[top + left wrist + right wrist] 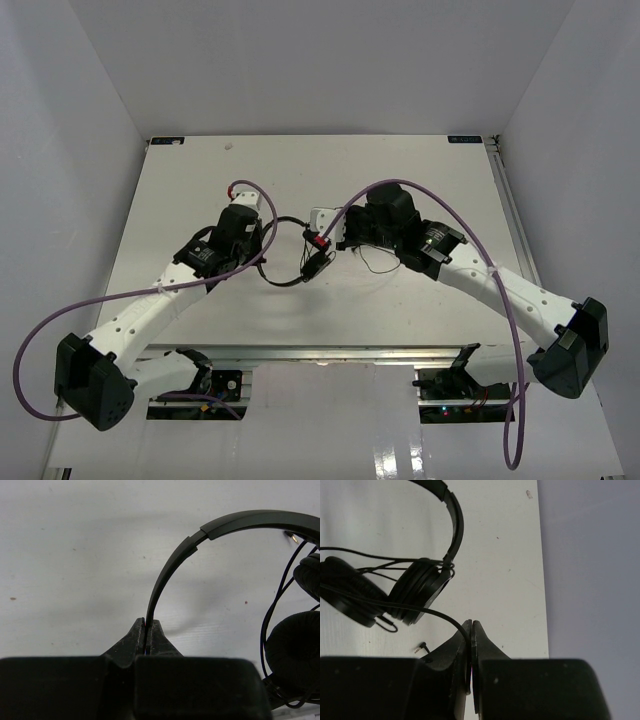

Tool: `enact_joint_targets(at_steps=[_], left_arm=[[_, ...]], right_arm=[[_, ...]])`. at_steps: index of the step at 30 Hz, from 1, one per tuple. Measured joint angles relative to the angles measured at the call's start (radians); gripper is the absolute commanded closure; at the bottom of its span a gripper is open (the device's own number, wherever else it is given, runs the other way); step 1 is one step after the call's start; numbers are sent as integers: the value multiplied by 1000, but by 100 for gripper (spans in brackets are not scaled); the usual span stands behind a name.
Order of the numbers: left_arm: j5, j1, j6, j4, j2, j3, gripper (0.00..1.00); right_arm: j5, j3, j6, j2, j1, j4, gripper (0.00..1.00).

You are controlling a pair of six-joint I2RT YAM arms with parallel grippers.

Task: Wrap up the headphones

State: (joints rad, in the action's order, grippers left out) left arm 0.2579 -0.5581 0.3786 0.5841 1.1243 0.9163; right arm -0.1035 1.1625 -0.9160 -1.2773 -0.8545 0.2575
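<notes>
One pair of headphones (318,265) is at the middle of the white table (400,170), well apart from all four edges. It is between the two arms, which reach in from the near corners.

The left gripper (148,625) has its two fingers pressed together on the thin headband (170,570), pinching the middle of the arch. From there the band curves both ways to the two round padded earcups (420,587), which lie close beside each other. Whether the earcups rest on the table or hang just above it cannot be told.

The right gripper (471,627) is likewise clamped, its two fingers meeting on the single thin black cord (435,612). From that grip the cord runs up to the earcups. Several strands of it cross over and between the cups, and one small loop hangs below them. One plug (421,646) shows at the free end of the cord, just beside the right gripper's fingers.

Two thick purple cables (40,340) arc outward, one along each arm. The left loops out past the table's left edge, the right sweeps toward the near right corner.
</notes>
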Motion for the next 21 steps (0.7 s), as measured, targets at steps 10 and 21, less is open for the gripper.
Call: enact_joint_targets(at_steps=[10, 21], left_arm=[[-197, 0, -16, -55, -13, -98, 100], [-381, 0, -36, -91, -98, -139, 100]], right_arm=[[-56, -6, 69, -35, 22, -13, 90], [-214, -36, 197, -71, 138, -34, 87]])
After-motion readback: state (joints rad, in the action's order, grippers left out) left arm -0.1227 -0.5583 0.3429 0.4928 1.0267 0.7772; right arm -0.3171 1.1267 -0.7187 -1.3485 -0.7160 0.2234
